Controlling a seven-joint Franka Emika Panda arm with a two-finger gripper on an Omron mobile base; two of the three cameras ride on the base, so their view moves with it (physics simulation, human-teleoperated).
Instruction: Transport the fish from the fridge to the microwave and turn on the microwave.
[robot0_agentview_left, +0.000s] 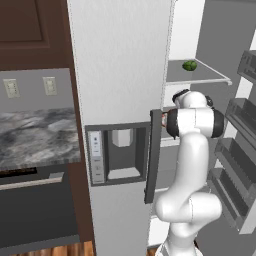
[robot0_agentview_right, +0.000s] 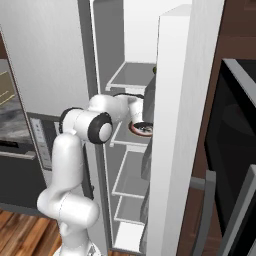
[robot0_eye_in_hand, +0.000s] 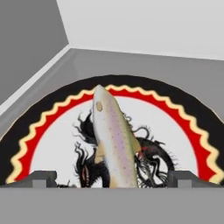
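The fish (robot0_eye_in_hand: 114, 140), pale silver with a pinkish stripe, lies on a white plate (robot0_eye_in_hand: 52, 144) with a black and red rim and a dark dragon drawing. The plate (robot0_agentview_right: 140, 129) rests on a middle shelf of the fridge (robot0_agentview_left: 120, 75), whose right door (robot0_agentview_right: 175, 125) stands wide open. My gripper (robot0_eye_in_hand: 113, 178) is open just above the plate, one dark fingertip (robot0_eye_in_hand: 43, 177) on each side of the fish's tail end, with nothing held. The arm (robot0_agentview_right: 85, 125) reaches into the fridge. The microwave (robot0_agentview_right: 235, 145) stands to the right with its dark cavity showing.
A small green round item (robot0_agentview_left: 189, 65) sits on the upper fridge shelf (robot0_agentview_left: 200, 75). Door bins (robot0_agentview_left: 240, 150) line the open door on the right. A marble counter (robot0_agentview_left: 35, 135) and a dark oven (robot0_agentview_left: 35, 210) lie left of the fridge.
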